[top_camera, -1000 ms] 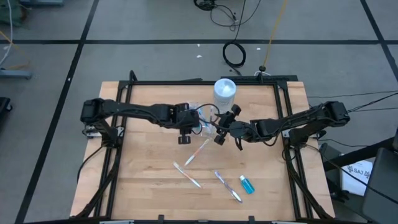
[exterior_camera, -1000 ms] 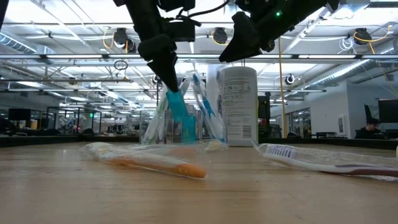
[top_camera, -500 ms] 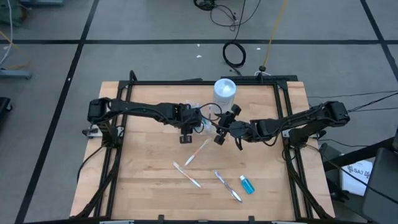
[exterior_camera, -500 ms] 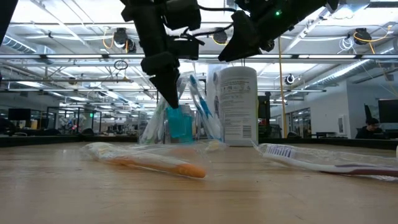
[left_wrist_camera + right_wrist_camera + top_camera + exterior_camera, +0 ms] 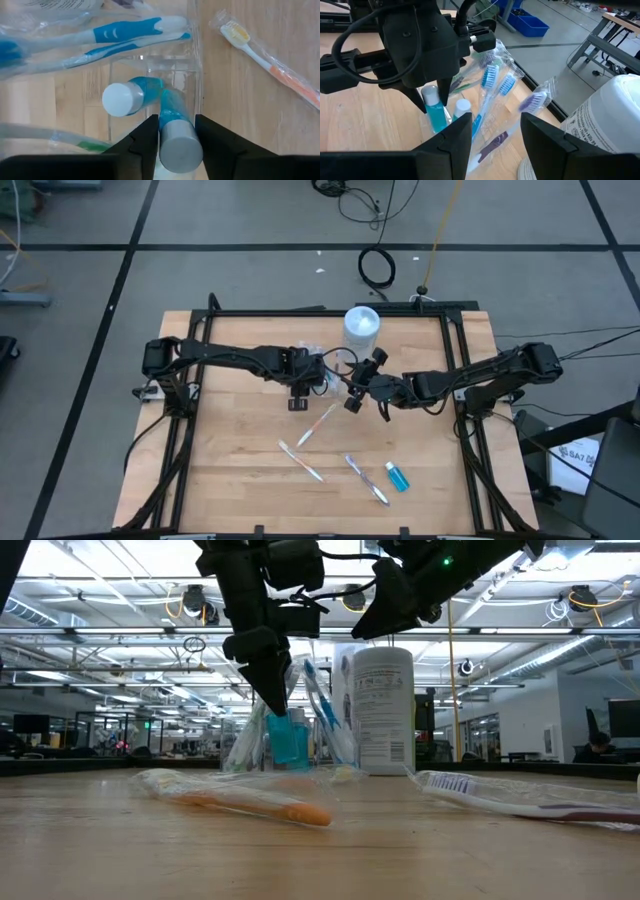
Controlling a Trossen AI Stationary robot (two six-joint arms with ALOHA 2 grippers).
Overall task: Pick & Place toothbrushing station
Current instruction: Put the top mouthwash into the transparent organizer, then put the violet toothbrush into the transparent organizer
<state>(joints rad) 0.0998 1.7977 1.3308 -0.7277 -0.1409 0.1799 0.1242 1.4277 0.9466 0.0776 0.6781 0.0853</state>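
Now left gripper over clear cup, fingers flanking blue tube, grip uncertain; right gripper nearby, fingers apart.

My arms are matte black, chunky jointed segments with thin black cables looping around the wrists. My fingers are flat dark wedges with squared tips, and there's a little green light glowing up near my right wrist.

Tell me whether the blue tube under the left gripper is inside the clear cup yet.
Inside: the blue tube stands in the clear cup beside a second tube, between the left gripper fingers.
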